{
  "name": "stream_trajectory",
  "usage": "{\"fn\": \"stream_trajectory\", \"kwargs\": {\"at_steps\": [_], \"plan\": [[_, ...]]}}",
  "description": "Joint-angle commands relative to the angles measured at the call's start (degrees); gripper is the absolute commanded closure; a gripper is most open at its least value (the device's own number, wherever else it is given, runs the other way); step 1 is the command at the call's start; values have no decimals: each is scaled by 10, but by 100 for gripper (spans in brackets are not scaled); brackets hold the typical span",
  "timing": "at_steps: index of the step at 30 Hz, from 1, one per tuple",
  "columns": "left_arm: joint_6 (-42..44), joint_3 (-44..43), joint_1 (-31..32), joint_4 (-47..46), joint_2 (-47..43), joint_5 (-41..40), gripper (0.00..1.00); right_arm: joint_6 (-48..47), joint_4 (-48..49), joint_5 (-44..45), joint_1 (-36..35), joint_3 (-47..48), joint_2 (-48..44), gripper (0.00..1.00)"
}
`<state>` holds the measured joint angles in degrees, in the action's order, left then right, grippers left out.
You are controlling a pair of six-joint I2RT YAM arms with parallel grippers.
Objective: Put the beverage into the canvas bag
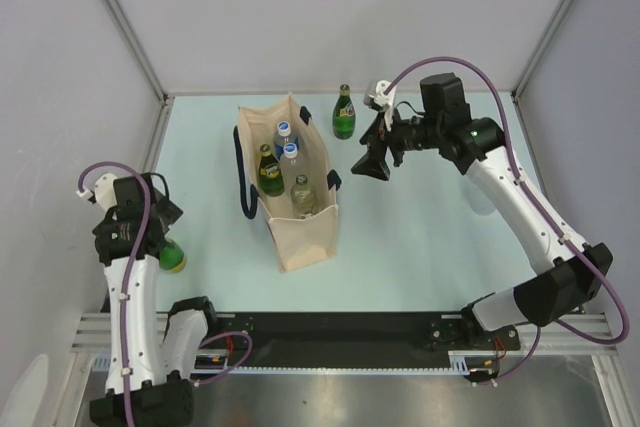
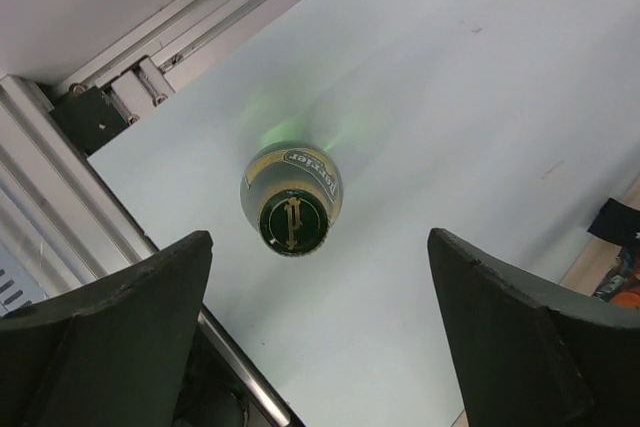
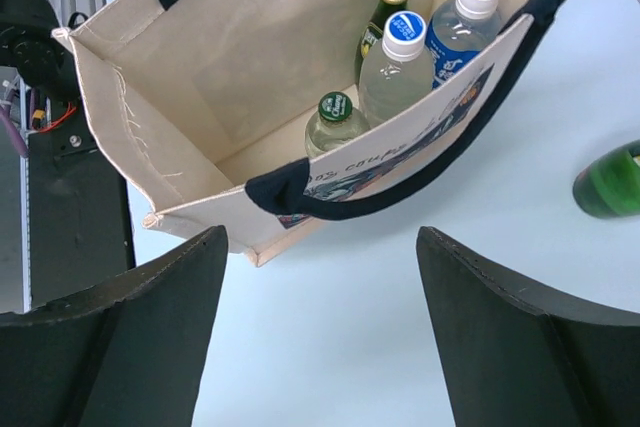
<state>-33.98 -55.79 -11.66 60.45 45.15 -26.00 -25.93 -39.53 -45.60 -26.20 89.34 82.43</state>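
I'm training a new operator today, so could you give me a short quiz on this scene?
1. How many bottles stand inside the canvas bag?
2. True or false: the right gripper holds a bottle.
3. The left gripper hangs open above: A) a green bottle; B) a blue-capped bottle; C) the bag.

Key: 1) four; 2) false, it is open and holds nothing; 3) A.
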Motion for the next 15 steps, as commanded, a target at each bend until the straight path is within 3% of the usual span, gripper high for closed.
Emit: {"fn": "stream_trajectory", "kwargs": {"at_steps": [1, 2, 15], "plan": [[12, 24, -49, -58, 18, 44, 7, 15, 13, -27, 18, -5, -32, 18], [12, 27, -51, -63, 25, 46, 13, 17, 17, -31, 21, -8, -32, 18], [9, 42, -59, -87, 40, 40, 40, 19, 18, -53, 64, -42, -54, 17]]}}
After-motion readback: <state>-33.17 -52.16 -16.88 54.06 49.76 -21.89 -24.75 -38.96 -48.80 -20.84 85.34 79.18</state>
